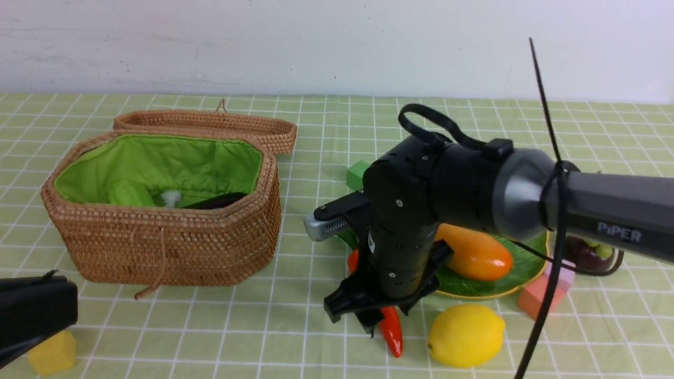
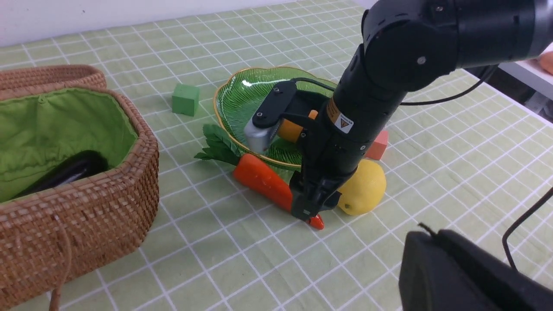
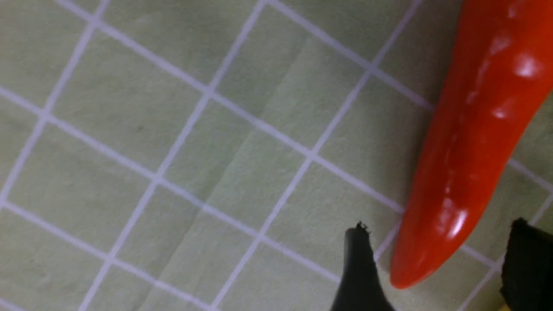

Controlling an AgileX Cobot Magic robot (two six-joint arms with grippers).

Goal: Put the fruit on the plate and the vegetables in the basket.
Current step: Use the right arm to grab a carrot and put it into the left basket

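The orange-red carrot (image 1: 393, 330) (image 2: 262, 178) (image 3: 471, 129) lies on the cloth in front of the plate (image 1: 528, 265) (image 2: 233, 99). My right gripper (image 1: 380, 322) (image 2: 308, 212) (image 3: 440, 242) points down, open, its fingers either side of the carrot's tip without touching it. The mango (image 1: 474, 253) (image 2: 288, 128) lies on the plate. The lemon (image 1: 466, 335) (image 2: 365, 186) sits on the cloth beside the carrot. The mangosteen (image 1: 592, 252) is beyond the plate's right side. The basket (image 1: 163, 247) (image 2: 86, 224) holds the eggplant (image 1: 218, 201) (image 2: 69, 170) and the bitter gourd (image 1: 129, 193). My left gripper (image 1: 31, 310) (image 2: 427, 235) is shut and empty, near left.
The basket's lid (image 1: 210, 126) (image 2: 47, 75) lies open behind it. A green cube (image 1: 358, 173) (image 2: 185, 99) sits behind the plate, pink and orange cubes (image 1: 537, 297) (image 2: 378, 146) at its right front, a yellow cube (image 1: 52, 352) under the left gripper.
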